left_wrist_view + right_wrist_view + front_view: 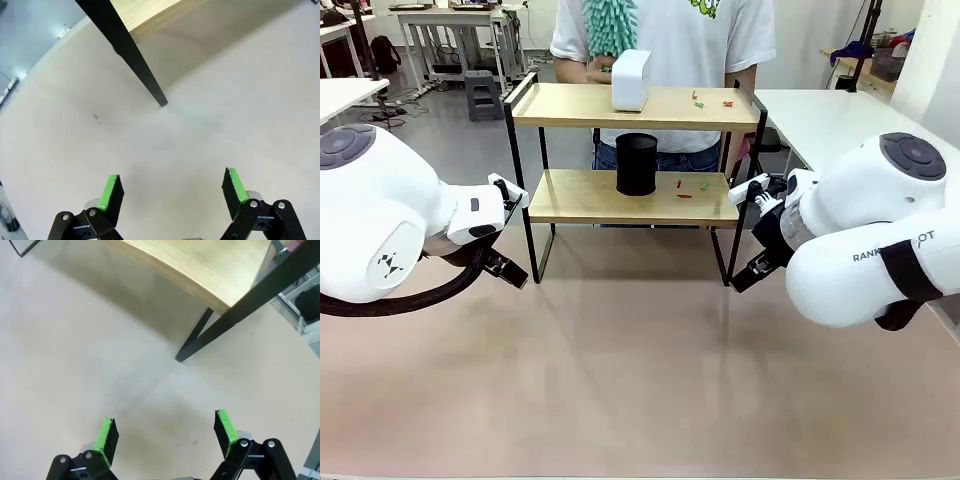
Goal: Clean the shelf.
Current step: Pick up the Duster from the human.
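Observation:
The shelf (580, 196) stands at the table's far middle, two light wooden boards in a black frame. A white box (631, 80) sits on its top board, a black cup (637, 164) on the lower one. Small red and green scraps (712, 100) lie on the top board, more scraps (690, 188) on the lower. My left gripper (172, 189) hangs open over the bare table beside a shelf leg (135, 60). My right gripper (166, 432) is open too, near the shelf's right front leg (210, 335). Both arms flank the shelf in the front view.
A person (665, 30) stands behind the shelf holding a teal fluffy duster (610, 25). The beige tabletop (640, 370) spreads wide in front of the shelf. White tables stand at the far left and right.

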